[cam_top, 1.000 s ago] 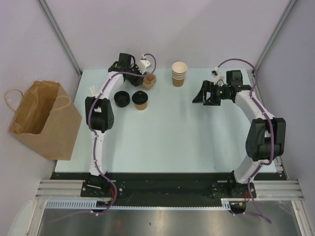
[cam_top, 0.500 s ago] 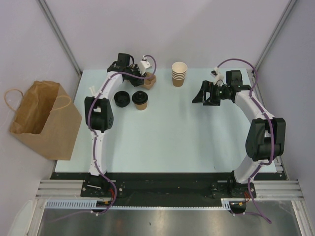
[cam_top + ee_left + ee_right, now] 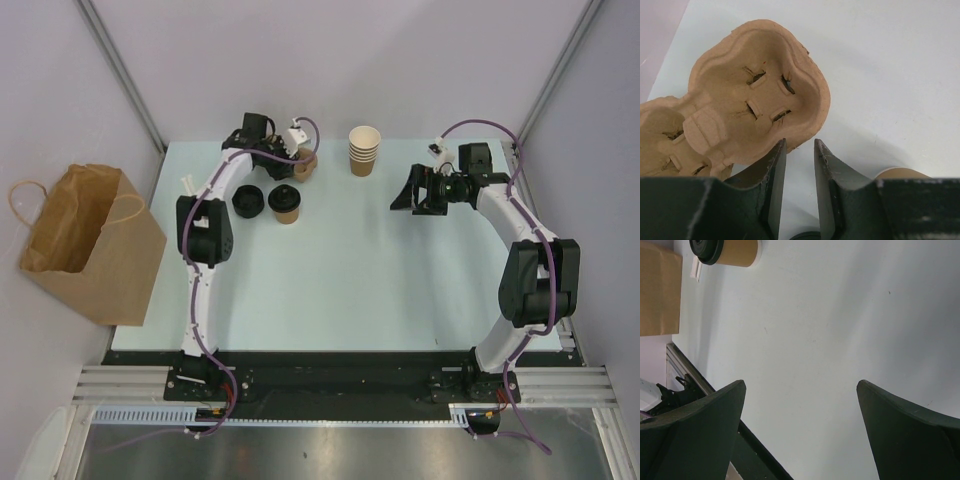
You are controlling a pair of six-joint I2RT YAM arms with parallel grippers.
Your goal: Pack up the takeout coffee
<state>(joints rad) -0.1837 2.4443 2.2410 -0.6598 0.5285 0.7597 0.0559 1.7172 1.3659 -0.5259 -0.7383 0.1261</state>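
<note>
The takeout coffee, a tan cup with a black lid, stands at the table's far left; it also shows in the right wrist view as the lidded coffee. My left gripper is behind it, at a tan pulp cup carrier. In the left wrist view the carrier lies just past my left gripper. Its jaws stand narrowly open, with only bare table between them. The left finger overlaps the carrier's rim. My right gripper hovers wide open and empty at the right, as the right wrist view of that gripper shows.
A loose black lid lies left of the coffee. A stack of lidless tan cups stands at the back centre. An open brown paper bag sits off the table's left edge; the bag also shows in the right wrist view.
My left wrist has edged a little toward the cup carrier. The right arm, the coffee and the other things have not moved.
</note>
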